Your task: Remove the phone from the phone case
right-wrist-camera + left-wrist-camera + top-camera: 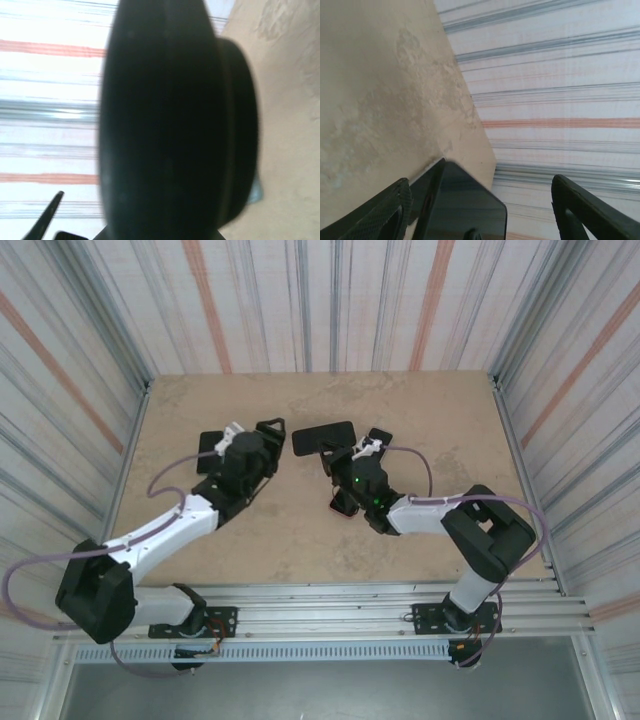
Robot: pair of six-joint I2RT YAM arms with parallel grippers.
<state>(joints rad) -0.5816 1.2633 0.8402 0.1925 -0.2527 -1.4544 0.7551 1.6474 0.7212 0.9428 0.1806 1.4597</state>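
left gripper (pixel 274 445) spread wide beside phone (pixel 318 437); right gripper (pixel 340 448) clamped on phone

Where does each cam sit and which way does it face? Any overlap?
Top external: above and behind the bases, looking down on the beige table; both arms, left gripper, right gripper show.
Left wrist: looking past its open fingers toward the striped wall.
Right wrist: close against the flat black phone it grips.
Shared: that phone, in all three.
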